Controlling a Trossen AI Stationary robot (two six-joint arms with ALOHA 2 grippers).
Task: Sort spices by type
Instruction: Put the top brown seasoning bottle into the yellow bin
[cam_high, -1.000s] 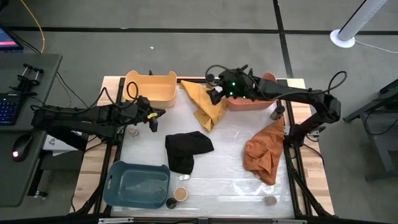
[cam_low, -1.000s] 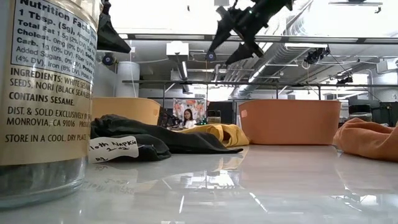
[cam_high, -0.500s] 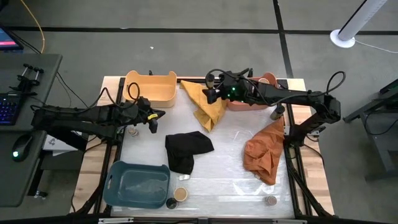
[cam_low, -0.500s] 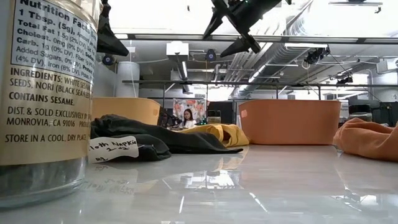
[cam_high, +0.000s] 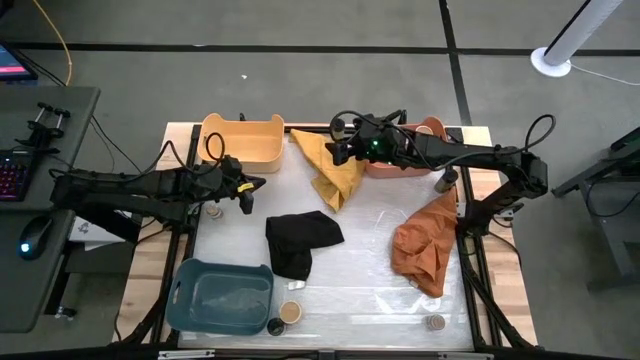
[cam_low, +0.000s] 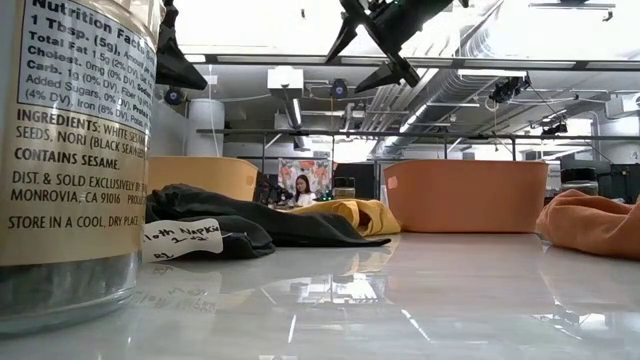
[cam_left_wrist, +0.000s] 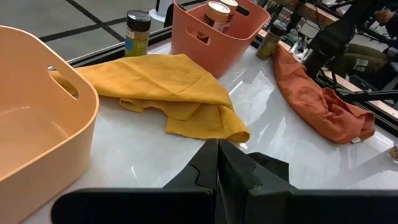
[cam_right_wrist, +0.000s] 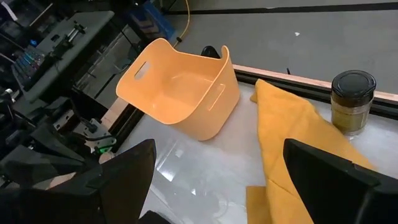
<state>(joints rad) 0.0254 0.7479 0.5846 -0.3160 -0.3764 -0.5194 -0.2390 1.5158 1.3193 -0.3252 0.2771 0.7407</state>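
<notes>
I've got the right gripper (cam_high: 340, 138) spread wide and holding nothing, up in the air at about 12 o'clock on the table, just beside the salmon bin (cam_high: 425, 160) and over the top corner of the yellow cloth (cam_high: 330, 165). A dark-lidded jar (cam_right_wrist: 352, 99) stands on the table edge just ahead of it, touching that cloth's far side. Left gripper (cam_high: 247, 196) is pinched closed with nothing in it, parked at 9 o'clock below the yellow bin (cam_high: 242, 140), a small jar (cam_high: 213, 211) just beside it. Salmon bin already has tan-lidded jars (cam_left_wrist: 217, 14) inside. Another jar (cam_high: 442, 184) stands at 3 o'clock by the orange cloth (cam_high: 425, 245). At 6 o'clock two jars (cam_high: 283, 318) sit next to the blue bin (cam_high: 220, 297), one more jar (cam_high: 433, 322) at 5 o'clock. Black cloth (cam_high: 300, 240) lies mid-table
</notes>
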